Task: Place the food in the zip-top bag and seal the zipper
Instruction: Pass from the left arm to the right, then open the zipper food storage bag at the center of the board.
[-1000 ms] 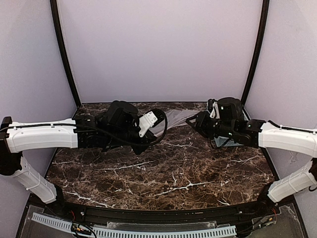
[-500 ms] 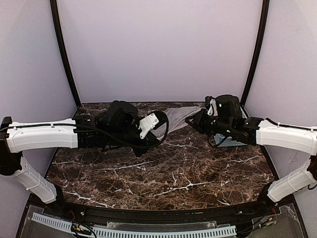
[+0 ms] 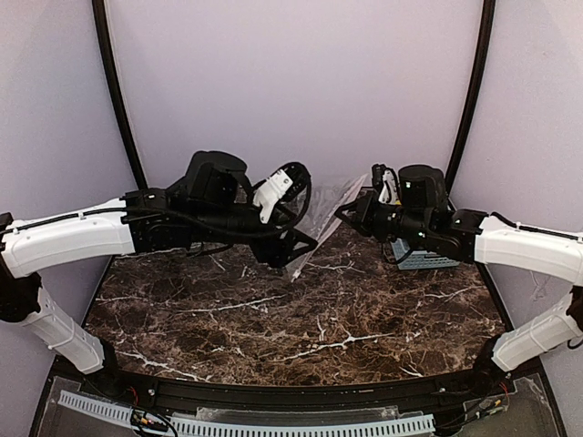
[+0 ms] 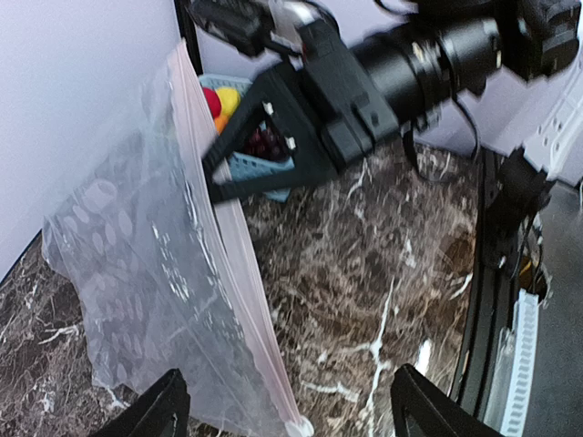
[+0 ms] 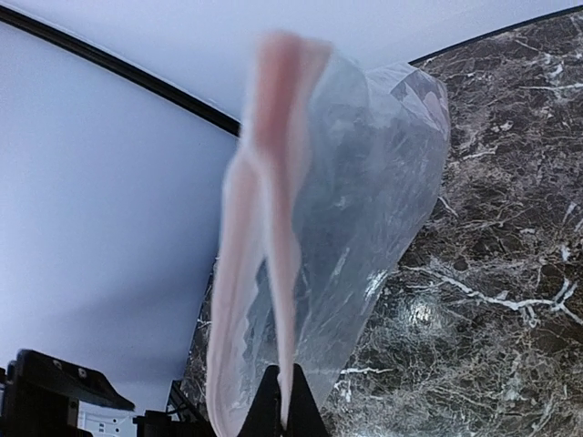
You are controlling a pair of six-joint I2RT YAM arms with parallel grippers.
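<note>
The clear dotted zip-top bag (image 3: pixel 321 218) hangs above the marble table, slanting down to the left. My right gripper (image 5: pixel 282 405) is shut on its pink zipper (image 5: pixel 278 200); the other lip of the mouth bows away, leaving a gap. The right gripper (image 4: pixel 223 173) pinches that zipper (image 4: pixel 239 264) in the left wrist view too. My left gripper (image 4: pixel 290 405) stands open around the bag's (image 4: pixel 137 273) lower corner without touching it. The food, a red piece (image 4: pixel 211 100), a yellow piece (image 4: pixel 229 95) and dark grapes (image 4: pixel 266 143), lies in the basket.
A light-blue slatted basket (image 3: pixel 424 259) stands on the table at the back right, behind my right arm. The purple back wall is close behind the bag. Black frame posts rise at both back corners.
My left gripper has opened and let go of the bag while its arm rose. My right gripper has stayed shut on the zipper strip and kept the bag off the table.
</note>
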